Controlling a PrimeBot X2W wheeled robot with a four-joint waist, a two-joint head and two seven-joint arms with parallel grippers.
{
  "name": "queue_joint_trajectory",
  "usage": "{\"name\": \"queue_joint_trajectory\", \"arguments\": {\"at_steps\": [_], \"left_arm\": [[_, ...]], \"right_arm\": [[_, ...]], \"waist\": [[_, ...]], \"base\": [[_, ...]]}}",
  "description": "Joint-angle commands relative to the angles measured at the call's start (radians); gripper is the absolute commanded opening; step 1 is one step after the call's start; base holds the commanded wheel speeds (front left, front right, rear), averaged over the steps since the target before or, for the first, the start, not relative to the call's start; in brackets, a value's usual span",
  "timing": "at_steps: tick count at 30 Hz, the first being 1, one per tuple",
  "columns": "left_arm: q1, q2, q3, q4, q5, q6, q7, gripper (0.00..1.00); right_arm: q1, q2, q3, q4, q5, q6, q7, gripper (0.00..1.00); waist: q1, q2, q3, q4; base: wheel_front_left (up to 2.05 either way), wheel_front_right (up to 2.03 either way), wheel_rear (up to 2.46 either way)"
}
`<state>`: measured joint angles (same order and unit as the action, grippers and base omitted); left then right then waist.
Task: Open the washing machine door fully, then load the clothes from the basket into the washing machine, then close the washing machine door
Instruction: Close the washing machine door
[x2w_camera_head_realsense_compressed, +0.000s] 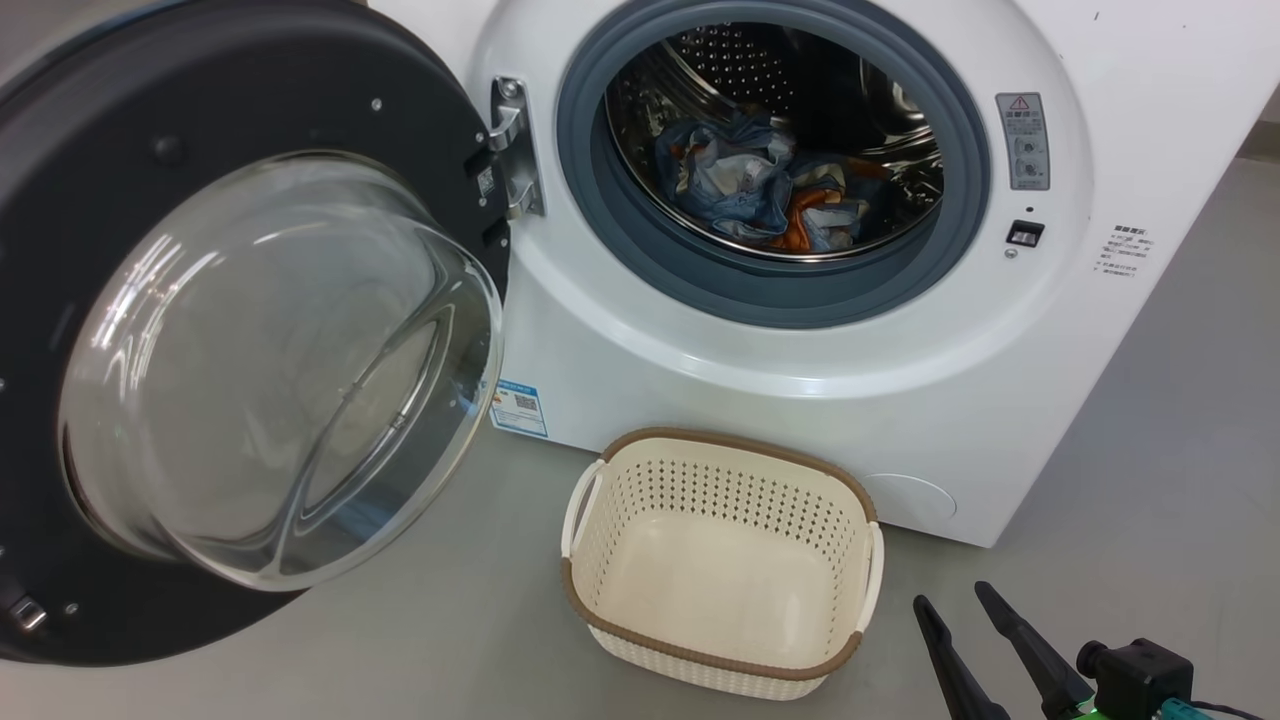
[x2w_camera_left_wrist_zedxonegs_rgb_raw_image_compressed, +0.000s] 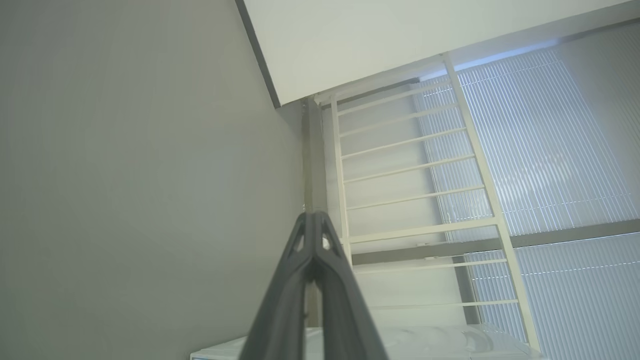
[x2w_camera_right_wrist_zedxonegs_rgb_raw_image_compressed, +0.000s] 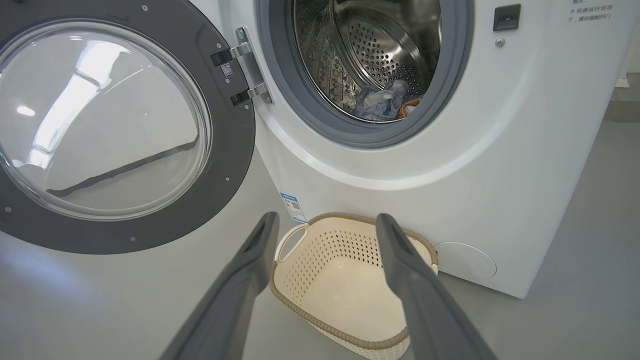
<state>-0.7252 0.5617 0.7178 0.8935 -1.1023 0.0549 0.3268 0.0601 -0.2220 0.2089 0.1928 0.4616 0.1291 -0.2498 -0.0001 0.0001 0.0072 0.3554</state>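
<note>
The washing machine (x2w_camera_head_realsense_compressed: 760, 390) stands with its round black door (x2w_camera_head_realsense_compressed: 230, 330) swung wide to the left, the glass bowl facing me. Blue and orange clothes (x2w_camera_head_realsense_compressed: 770, 190) lie in the steel drum, also seen as clothes (x2w_camera_right_wrist_zedxonegs_rgb_raw_image_compressed: 385, 100) in the right wrist view. The cream basket (x2w_camera_head_realsense_compressed: 720, 560) sits on the floor before the machine with nothing in it; the basket (x2w_camera_right_wrist_zedxonegs_rgb_raw_image_compressed: 345, 280) lies just beyond my right fingers. My right gripper (x2w_camera_head_realsense_compressed: 955, 598) is open at the lower right, right of the basket; the same gripper (x2w_camera_right_wrist_zedxonegs_rgb_raw_image_compressed: 327, 220) holds nothing. My left gripper (x2w_camera_left_wrist_zedxonegs_rgb_raw_image_compressed: 314, 216) is shut on nothing, pointing at a wall.
Grey floor (x2w_camera_head_realsense_compressed: 1150, 480) stretches to the right of the machine and in front of the basket. In the left wrist view a white metal rack (x2w_camera_left_wrist_zedxonegs_rgb_raw_image_compressed: 415, 190) stands against a ribbed window (x2w_camera_left_wrist_zedxonegs_rgb_raw_image_compressed: 550, 165), with the machine's white top (x2w_camera_left_wrist_zedxonegs_rgb_raw_image_compressed: 450, 345) at the bottom.
</note>
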Motion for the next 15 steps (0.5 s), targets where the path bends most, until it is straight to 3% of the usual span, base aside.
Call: {"name": "queue_joint_trajectory", "arguments": {"at_steps": [1,15], "left_arm": [[-0.024,0.050,0.006,-0.033,-0.014,0.005,0.016,0.00],[-0.017,-0.031,0.000,-0.067,-0.078,0.013,0.147,0.00]], "right_arm": [[-0.030,-0.018,0.018,-0.019,-0.001,0.002,-0.012,1.00],[-0.036,-0.023,0.013,-0.018,0.000,0.002,-0.012,1.00]], "waist": [[0.0001,-0.0001,0.002,-0.003],[0.0001,-0.0001,0.012,-0.006]], "base": [[0.00,0.00,0.00],[0.00,0.00,0.00]]}}
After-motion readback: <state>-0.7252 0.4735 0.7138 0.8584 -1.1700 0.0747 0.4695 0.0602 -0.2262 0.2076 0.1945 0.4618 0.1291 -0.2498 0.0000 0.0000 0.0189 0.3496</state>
